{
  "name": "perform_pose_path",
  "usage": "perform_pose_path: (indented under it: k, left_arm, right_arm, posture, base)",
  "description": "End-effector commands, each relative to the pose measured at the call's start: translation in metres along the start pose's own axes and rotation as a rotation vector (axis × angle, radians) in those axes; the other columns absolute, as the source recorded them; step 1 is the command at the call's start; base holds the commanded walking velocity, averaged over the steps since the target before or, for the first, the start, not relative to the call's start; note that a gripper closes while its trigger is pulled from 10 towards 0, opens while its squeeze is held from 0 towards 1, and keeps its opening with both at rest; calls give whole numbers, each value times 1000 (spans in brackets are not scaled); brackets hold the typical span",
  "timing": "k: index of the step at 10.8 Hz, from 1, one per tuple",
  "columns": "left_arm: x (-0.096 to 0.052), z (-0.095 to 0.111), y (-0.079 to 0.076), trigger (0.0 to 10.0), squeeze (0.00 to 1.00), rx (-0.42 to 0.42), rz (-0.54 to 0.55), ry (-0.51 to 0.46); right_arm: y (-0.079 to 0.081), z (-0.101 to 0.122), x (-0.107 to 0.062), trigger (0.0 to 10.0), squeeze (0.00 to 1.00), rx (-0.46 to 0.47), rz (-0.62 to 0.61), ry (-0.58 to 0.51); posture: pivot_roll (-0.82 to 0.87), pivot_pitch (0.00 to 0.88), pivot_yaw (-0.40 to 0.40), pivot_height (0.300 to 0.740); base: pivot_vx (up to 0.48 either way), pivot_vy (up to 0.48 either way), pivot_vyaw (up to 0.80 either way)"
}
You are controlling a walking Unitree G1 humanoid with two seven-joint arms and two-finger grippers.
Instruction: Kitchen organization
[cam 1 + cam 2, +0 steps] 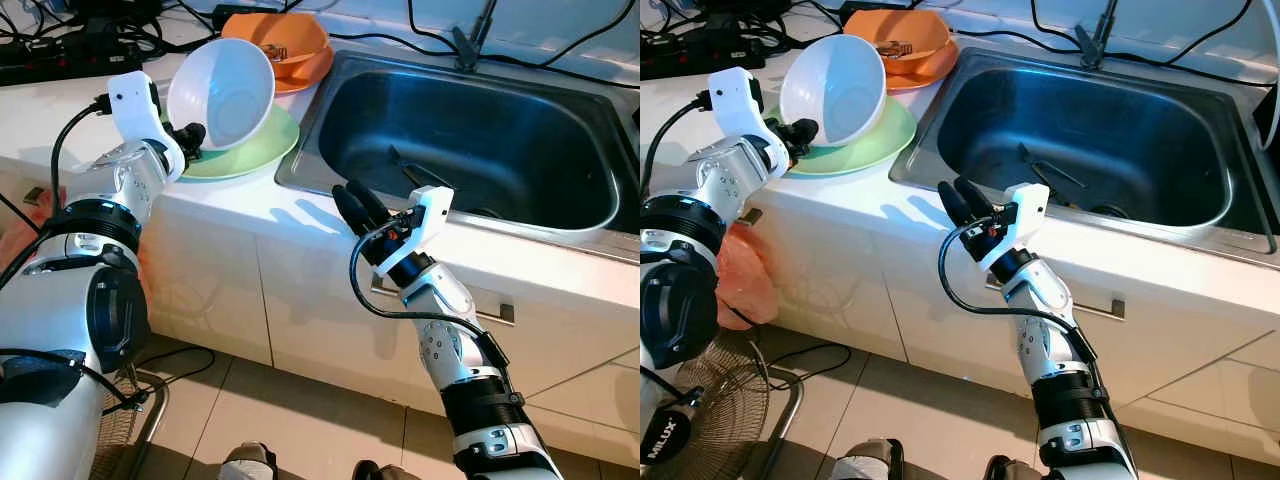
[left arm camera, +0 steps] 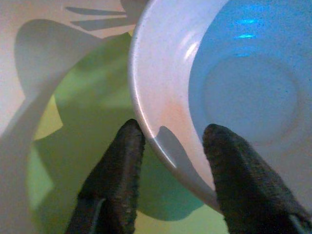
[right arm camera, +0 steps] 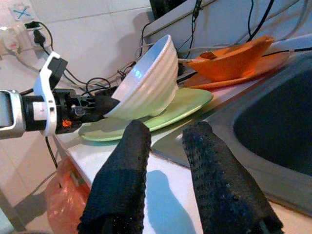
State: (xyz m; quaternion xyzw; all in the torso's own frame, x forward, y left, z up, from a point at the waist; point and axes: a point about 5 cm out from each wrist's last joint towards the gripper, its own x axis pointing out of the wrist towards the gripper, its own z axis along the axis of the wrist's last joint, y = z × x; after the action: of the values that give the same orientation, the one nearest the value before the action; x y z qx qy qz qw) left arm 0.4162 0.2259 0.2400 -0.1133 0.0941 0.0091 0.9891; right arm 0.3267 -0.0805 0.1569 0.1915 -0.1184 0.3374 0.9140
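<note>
White bowl point(image 1: 222, 92) — ribbed, tilted

A white counter point(image 1: 250, 205) runs across the room, with a shiny metal sink point(image 1: 470, 140) set into it. A faucet point(image 1: 470, 40) stands at the back of the sink. Under the counter are white cupboard doors point(image 1: 220, 290), and one has a metal handle point(image 1: 495, 315). The floor point(image 1: 300, 420) has big pale tiles. A fan with a wire cage point(image 1: 715, 400) stands on the floor. An orange plastic bag point(image 1: 740, 275) hangs near the cupboard. Black cables point(image 1: 90, 30) lie at the back of the counter. The wall point(image 3: 97, 29) has white tiles.
</note>
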Motion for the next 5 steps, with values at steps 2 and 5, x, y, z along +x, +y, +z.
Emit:
perform_pose_path:
  k: [2, 5]
  left_arm:
    - [1, -3, -2, 0, 0, -34, 2, 4]
    - [1, -2, -2, 0, 0, -70, 1, -7]
  right_arm:
    - [-1, 5, 0, 10000, 0, -7, -11, -16]
    - [-3, 5, 0, 10000, 0, -8, -17, -16]
  posture:
    - [211, 111, 5, 740]
    - [212, 110, 2, 740]
  base:
    - [0, 0, 0]
    - [0, 0, 0]
